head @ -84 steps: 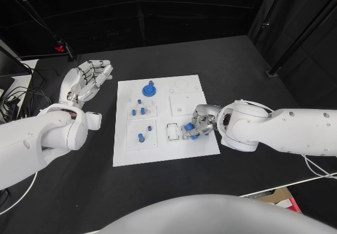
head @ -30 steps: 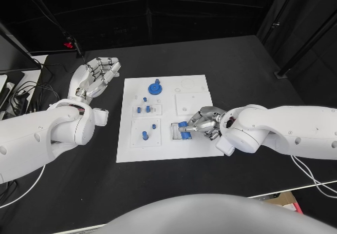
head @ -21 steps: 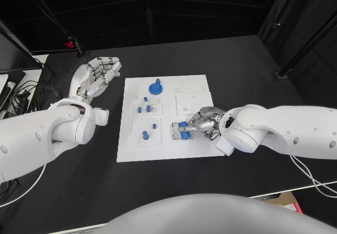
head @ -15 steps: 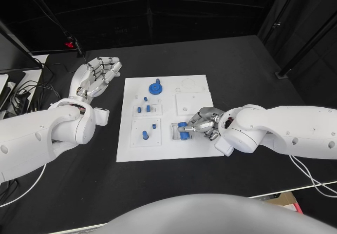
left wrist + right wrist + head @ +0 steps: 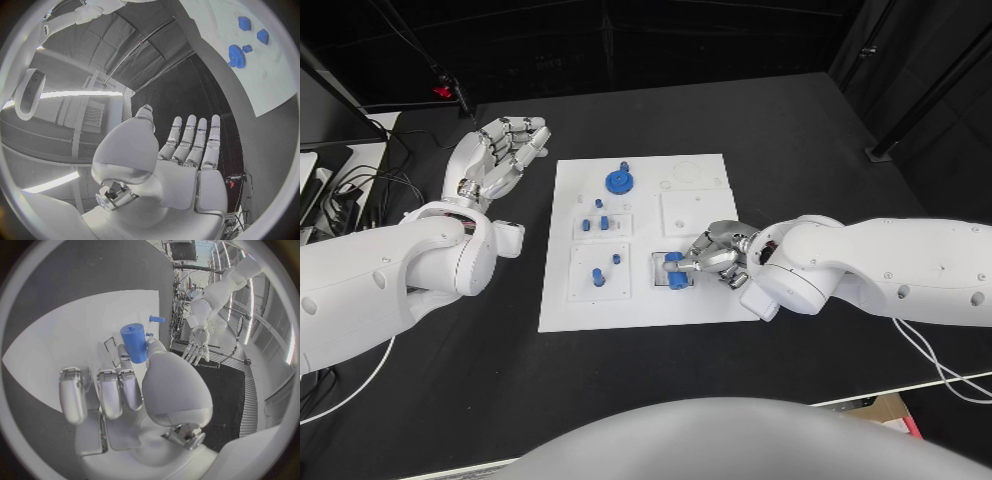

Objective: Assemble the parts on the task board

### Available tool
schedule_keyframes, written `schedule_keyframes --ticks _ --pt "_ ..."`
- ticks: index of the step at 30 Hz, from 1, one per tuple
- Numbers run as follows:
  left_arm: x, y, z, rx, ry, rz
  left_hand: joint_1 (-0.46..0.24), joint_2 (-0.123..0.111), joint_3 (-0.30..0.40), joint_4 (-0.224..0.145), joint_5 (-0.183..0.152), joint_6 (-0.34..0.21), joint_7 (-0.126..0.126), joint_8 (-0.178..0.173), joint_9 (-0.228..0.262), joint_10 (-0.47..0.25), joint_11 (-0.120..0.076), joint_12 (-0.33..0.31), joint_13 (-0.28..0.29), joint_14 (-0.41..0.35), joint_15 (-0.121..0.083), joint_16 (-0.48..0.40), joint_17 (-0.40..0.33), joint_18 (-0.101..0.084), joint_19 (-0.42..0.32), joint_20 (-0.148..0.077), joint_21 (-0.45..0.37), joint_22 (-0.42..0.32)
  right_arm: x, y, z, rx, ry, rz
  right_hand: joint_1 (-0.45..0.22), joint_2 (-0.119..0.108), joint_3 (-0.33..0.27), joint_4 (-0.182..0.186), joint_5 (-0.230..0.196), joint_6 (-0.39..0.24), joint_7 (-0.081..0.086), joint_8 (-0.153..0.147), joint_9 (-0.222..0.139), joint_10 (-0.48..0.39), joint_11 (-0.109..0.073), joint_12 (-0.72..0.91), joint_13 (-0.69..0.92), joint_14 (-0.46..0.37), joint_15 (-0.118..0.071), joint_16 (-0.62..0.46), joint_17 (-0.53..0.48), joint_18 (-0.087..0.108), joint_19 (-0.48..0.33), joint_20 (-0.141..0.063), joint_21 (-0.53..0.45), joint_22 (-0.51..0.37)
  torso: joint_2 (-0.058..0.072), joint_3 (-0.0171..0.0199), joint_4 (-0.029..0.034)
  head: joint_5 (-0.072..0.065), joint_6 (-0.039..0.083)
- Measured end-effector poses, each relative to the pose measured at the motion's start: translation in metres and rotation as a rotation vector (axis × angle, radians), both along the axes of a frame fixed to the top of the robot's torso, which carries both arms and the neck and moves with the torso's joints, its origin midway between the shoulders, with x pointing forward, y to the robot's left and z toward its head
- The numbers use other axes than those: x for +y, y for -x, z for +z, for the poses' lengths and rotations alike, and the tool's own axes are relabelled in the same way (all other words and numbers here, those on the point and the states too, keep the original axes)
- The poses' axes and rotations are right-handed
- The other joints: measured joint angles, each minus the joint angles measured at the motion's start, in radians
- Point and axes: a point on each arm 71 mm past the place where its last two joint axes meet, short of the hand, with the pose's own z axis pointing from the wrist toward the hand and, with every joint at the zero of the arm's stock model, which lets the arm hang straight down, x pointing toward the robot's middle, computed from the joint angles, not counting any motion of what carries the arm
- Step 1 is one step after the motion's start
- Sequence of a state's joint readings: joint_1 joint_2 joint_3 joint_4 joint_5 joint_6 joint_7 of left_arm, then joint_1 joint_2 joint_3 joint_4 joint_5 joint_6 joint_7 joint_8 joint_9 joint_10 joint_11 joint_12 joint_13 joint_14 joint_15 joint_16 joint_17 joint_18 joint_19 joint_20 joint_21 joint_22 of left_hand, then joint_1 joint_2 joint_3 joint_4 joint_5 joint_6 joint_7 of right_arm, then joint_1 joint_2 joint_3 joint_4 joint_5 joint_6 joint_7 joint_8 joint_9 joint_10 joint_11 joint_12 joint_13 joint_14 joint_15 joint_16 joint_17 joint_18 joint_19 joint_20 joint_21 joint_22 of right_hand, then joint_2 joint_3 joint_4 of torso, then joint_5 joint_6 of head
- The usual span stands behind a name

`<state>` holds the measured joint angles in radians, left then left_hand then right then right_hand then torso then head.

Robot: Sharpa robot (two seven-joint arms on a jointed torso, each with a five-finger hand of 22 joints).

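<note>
While the right hand point(image 5: 715, 252) holds a blue peg point(image 5: 676, 270) over the white board point(image 5: 646, 300), the left hand point(image 5: 496, 152) is flat and empty

Nearest the robot, the right hand's fingers are curled round the upright blue peg point(image 5: 134, 342), which sits at a small dark-edged slot in the near right part of the board. Just left of it, another small blue piece point(image 5: 597, 275) stands in a square panel, with two more point(image 5: 593, 224) in the panel beyond. Farther on, a blue gear point(image 5: 616, 182) lies near the far edge. Off the board's far left corner, the left hand point(image 5: 187, 150) rests above the black table point(image 5: 776, 130), fingers straight, holding nothing
</note>
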<state>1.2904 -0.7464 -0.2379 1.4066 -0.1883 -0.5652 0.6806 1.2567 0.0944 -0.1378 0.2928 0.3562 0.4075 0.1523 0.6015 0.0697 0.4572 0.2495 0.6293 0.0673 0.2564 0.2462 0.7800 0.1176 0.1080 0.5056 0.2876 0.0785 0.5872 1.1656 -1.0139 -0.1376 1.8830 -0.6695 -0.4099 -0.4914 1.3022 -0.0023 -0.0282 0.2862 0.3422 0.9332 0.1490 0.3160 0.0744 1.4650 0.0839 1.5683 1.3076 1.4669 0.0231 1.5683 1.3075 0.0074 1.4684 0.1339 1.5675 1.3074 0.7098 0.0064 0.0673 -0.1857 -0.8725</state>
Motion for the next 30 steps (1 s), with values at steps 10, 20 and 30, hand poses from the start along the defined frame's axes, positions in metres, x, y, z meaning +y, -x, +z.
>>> schedule_keyframes --ticks 10,20,30 --pt "-0.0002 0.0000 -0.0001 0.001 0.001 -0.002 0.002 0.002 -0.003 -0.003 0.010 0.000 0.000 0.001 0.000 0.000 0.000 0.005 -0.001 0.004 -0.004 0.000 -0.004 0.000 0.000 0.000 0.000 0.000 0.0012 -0.0004 -0.0004 -0.003 0.017 0.010 -0.014 -0.004 -0.032 -0.002 -0.028 -0.005 0.005 -0.006 0.001 0.000 0.000 0.000 0.000 0.000 0.000 0.000 0.000 0.000 0.000 0.000 0.000 0.000 0.000 0.0000 0.0000 0.003 0.001" --pt "-0.0004 -0.0001 -0.0001 0.001 0.001 -0.003 0.002 0.002 -0.003 -0.003 0.009 0.000 0.000 0.001 0.000 0.000 0.000 0.005 -0.001 0.004 -0.004 0.000 -0.004 0.000 0.000 0.000 0.000 0.000 0.0031 -0.0020 -0.0004 -0.015 0.038 0.022 -0.024 -0.002 -0.044 0.000 -0.047 -0.009 0.009 -0.006 0.005 0.000 0.000 0.000 0.000 0.000 0.000 0.000 0.000 0.000 0.000 0.000 0.000 0.000 0.000 0.0001 0.0000 0.005 0.001" --pt "-0.0009 -0.0002 -0.0002 0.001 0.001 -0.004 0.002 0.002 -0.006 0.000 0.009 0.000 0.000 0.001 0.000 0.000 0.000 0.005 0.000 0.004 -0.004 0.004 -0.006 0.000 0.000 0.000 0.000 -0.001 0.0057 -0.0038 -0.0003 -0.026 0.050 0.032 -0.030 0.004 -0.048 0.003 -0.051 -0.009 0.009 -0.003 0.007 0.000 0.000 0.000 0.000 0.000 0.000 0.000 0.000 0.000 0.000 0.000 0.000 0.000 0.000 -0.0001 0.0000 0.005 0.001"
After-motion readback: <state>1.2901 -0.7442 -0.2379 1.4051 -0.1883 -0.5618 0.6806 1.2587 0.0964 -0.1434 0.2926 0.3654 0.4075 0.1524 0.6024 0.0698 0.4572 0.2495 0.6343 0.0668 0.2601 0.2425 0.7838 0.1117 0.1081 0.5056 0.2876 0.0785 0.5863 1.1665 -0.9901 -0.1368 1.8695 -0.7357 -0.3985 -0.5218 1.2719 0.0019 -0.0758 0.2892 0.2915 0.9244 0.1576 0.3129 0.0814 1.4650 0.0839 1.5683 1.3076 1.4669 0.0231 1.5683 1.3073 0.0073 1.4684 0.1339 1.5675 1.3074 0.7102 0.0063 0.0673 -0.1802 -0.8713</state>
